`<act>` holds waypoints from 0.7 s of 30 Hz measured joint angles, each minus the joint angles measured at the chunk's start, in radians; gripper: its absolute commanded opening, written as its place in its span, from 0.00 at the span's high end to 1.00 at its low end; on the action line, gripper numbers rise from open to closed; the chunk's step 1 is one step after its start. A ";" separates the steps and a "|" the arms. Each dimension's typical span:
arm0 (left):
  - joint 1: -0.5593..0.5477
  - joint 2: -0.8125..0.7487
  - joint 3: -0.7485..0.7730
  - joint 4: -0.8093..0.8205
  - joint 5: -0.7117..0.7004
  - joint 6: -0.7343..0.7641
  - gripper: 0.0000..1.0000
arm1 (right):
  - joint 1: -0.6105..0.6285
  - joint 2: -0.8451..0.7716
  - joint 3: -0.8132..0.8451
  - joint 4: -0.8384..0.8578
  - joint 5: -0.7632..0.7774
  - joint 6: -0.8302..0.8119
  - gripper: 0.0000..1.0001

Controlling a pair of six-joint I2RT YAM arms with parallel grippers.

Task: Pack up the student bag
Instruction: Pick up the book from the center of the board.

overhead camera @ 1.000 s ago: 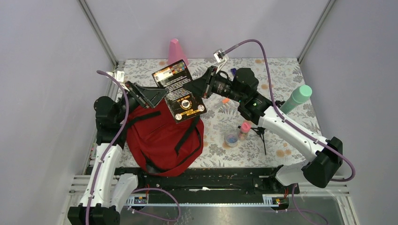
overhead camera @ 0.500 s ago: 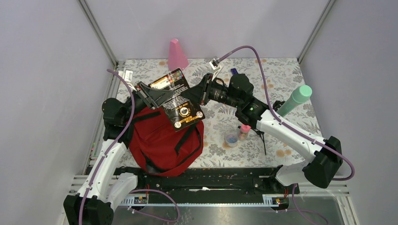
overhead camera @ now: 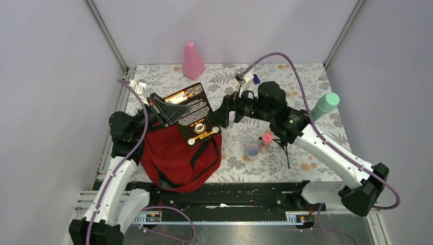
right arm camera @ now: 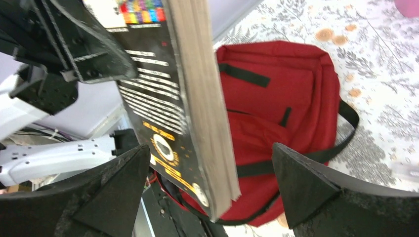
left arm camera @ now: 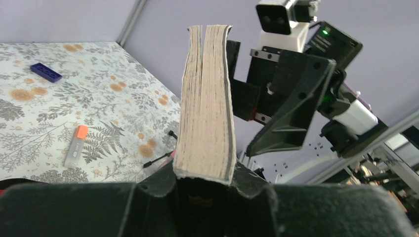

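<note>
Student bag (overhead camera: 176, 155) lies flat, strap side up, at the 8 o'clock part of the table (overhead camera: 306, 81), long axis roughly 12-to-6; which end is the top is unclear. A black book (overhead camera: 191, 113) hangs tilted over its 12 o'clock end. Left gripper (overhead camera: 162, 108), arm bent in from 9 o'clock, clamps the book's edge. Right gripper (overhead camera: 219, 118), arm stretched from 3 o'clock, is wide open, with its fingers (right arm camera: 301, 182) straddling the book without touching it.

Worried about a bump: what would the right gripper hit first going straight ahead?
Probably the book, standing edge-on between the right gripper's open jaws; the left gripper holds the book's far side. Exact depth is unclear.
</note>
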 measured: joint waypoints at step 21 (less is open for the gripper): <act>0.003 0.034 -0.018 0.407 0.251 -0.172 1.00 | -0.056 0.049 -0.057 0.163 -0.449 0.068 0.03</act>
